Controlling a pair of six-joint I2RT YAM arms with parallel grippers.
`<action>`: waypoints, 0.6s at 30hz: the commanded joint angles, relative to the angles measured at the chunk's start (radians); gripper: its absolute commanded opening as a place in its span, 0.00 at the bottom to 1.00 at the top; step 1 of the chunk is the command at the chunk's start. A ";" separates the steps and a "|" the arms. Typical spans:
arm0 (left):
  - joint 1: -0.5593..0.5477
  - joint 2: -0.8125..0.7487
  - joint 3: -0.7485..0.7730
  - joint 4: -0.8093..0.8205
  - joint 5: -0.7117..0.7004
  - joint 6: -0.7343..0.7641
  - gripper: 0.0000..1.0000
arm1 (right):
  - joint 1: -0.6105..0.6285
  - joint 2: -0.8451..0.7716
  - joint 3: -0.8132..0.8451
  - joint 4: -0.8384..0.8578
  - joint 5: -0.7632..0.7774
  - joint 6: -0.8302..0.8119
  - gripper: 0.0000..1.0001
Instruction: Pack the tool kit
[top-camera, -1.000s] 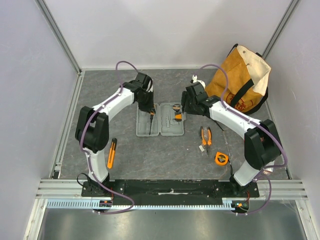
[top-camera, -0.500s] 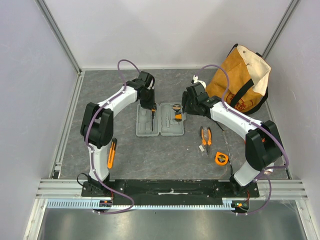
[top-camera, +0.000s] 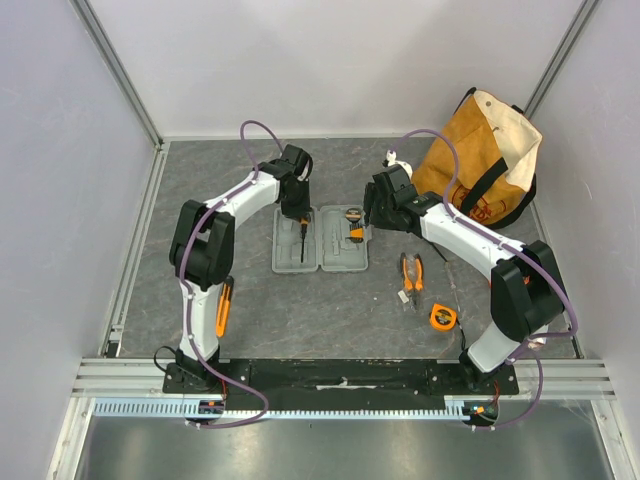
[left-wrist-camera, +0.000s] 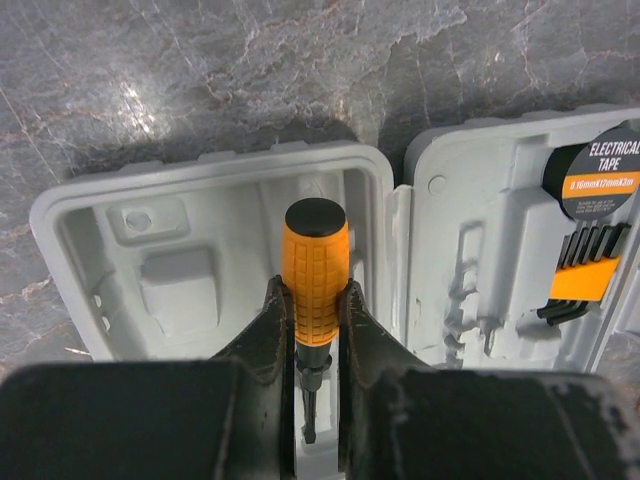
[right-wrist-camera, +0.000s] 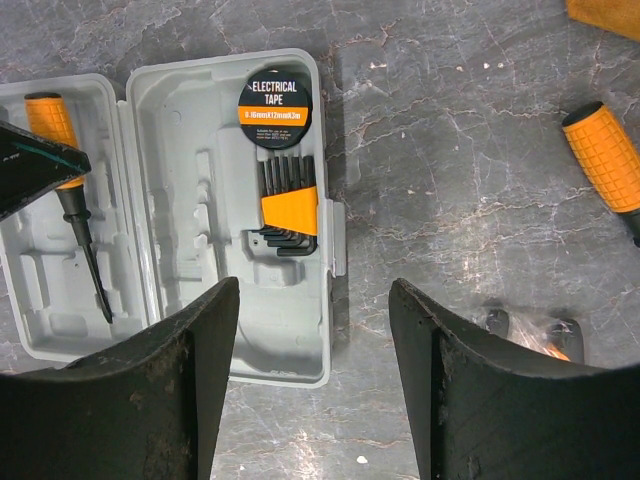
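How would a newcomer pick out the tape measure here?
From the open grey case mid-table, look toward the right arm's base. The tape measure lies beside the pliers, nearer the base: round and orange, where they are long-handled.

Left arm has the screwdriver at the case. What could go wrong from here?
1. The left gripper is shut on the screwdriver by its handle, and the shaft looks slanted in the case. If it is released off its slot, it may sit proud and stop the case from closing.
2. The right gripper is open and holds nothing, so pushing down might slide the case.
3. Both grippers are close together at the case and may clash.
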 joint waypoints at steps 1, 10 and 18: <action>0.003 0.025 0.063 -0.001 -0.028 0.010 0.10 | -0.002 -0.018 -0.001 0.007 0.008 0.017 0.68; -0.002 0.025 0.060 -0.022 -0.038 0.016 0.34 | -0.002 -0.018 0.005 0.007 0.009 0.025 0.69; 0.000 0.008 0.062 -0.024 -0.022 0.019 0.35 | -0.002 -0.018 0.012 0.007 0.006 0.031 0.69</action>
